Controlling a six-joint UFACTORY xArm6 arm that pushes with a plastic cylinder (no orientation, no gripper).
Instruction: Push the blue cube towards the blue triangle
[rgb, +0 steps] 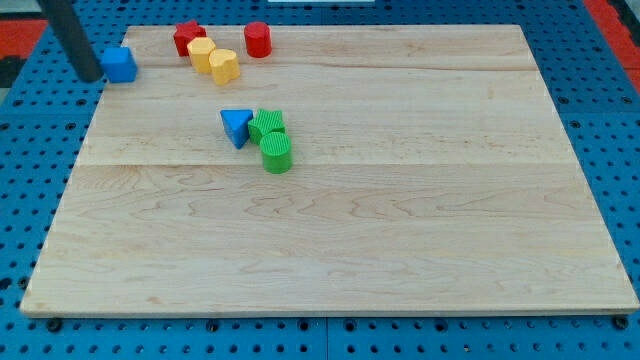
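The blue cube sits at the board's top left corner. My tip stands just to the cube's left, touching or nearly touching it; the dark rod rises toward the view's top left. The blue triangle lies lower and to the right of the cube, left of centre, touching a green block.
A green cylinder sits just below the green block. A red block, two yellow blocks and a red cylinder cluster near the top edge. The wooden board rests on a blue pegboard.
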